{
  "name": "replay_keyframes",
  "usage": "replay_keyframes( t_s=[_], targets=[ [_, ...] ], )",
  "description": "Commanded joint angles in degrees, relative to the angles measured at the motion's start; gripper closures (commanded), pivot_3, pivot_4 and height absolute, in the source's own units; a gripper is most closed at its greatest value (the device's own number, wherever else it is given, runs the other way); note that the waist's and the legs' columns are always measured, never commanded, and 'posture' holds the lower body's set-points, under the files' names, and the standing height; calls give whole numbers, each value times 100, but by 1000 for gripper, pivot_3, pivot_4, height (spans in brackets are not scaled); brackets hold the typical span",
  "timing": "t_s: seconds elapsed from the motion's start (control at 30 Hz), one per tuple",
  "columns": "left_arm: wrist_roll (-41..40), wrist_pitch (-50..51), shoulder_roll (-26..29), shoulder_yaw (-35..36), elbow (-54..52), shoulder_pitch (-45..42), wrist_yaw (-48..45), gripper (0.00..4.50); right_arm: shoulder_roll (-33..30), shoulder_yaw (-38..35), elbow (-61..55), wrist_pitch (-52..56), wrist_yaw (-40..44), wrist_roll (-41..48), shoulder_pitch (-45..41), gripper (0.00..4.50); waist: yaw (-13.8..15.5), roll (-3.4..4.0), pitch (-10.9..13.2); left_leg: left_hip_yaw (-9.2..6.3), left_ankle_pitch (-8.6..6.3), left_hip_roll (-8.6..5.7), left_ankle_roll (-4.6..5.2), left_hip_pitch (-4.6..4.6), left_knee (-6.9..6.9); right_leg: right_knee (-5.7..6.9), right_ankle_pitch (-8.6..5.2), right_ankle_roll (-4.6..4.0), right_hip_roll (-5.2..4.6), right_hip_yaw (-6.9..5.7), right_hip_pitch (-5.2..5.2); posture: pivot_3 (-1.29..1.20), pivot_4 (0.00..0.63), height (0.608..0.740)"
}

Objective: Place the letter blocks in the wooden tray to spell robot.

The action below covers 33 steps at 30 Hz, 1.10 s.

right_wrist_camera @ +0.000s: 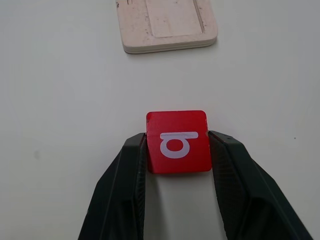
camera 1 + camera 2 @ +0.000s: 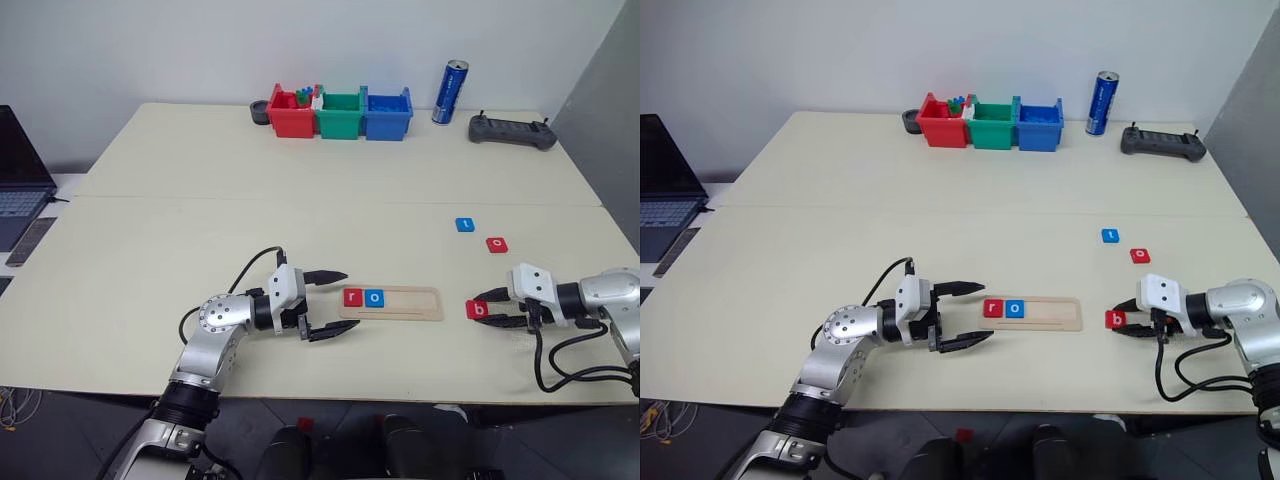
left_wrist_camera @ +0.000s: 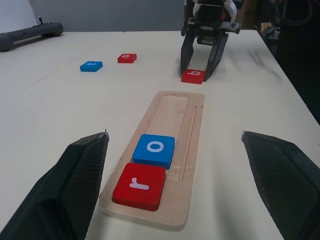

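Two letter blocks [image 2: 362, 297] in the wooden tray [image 2: 415, 304] (r, o); right gripper [image 1: 177, 150] grasps red b block [image 1: 177, 141]; two blocks [image 2: 481, 235] far right; left gripper [image 2: 333, 303] spread wide.

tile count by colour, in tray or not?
red letter blocks: 3 — r in the wooden tray, b, o
blue letter blocks: 2 — o in tray, t
total: 5

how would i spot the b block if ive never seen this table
Find the wooden tray near the table's front edge; just past its empty end, the right hand has its fingers against the sides of a red b block. The other loose tiles, a blue t and a red o, lie farther back.
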Motion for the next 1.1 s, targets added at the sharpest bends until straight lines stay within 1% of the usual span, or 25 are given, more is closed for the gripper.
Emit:
replay_keyframes(
  t_s=[0.03,0.17,0.3,0.5,0.8,0.97,1.1],
  targets=[
    [-133,22,44,73,-212,-19,33,0,-21,-85,-141,99,32,76,-147,3048,0,0,0,-1,0,0,0,0,0,2,0,0,0,0,0,0,150,740],
    [-132,6,57,77,-208,-14,30,0,85,-95,-692,579,16,281,-189,3048,-5,0,0,-1,0,0,0,0,0,2,0,0,0,0,0,0,150,740],
    [-145,-19,79,111,-211,30,53,0,392,-17,-1498,1250,-155,480,-336,3048,-15,0,0,-2,0,1,0,0,0,3,0,0,0,0,-1,0,150,740],
    [-153,-43,121,115,-293,156,108,0,845,198,-1968,1908,-564,354,-578,3048,1,0,0,-6,0,0,-1,-2,0,3,0,0,0,-3,-2,0,150,740],
    [-174,-2,191,140,-376,212,173,0,1206,603,-2470,2189,-892,239,-412,3048,24,0,0,-12,0,-1,-1,-10,0,1,0,0,-1,-10,-4,0,150,740],
    [-176,3,181,115,-356,163,180,0,1371,714,-2467,2281,-1058,181,-421,3048,15,1,0,-13,0,0,-1,-9,0,2,0,0,0,-12,-5,0,150,740],
    [-180,17,163,92,-360,145,173,0,1376,761,-2238,2097,-1099,28,-445,3048,16,1,0,-14,0,-1,-1,-9,0,2,0,0,0,-13,-5,0,150,740]
  ],
)
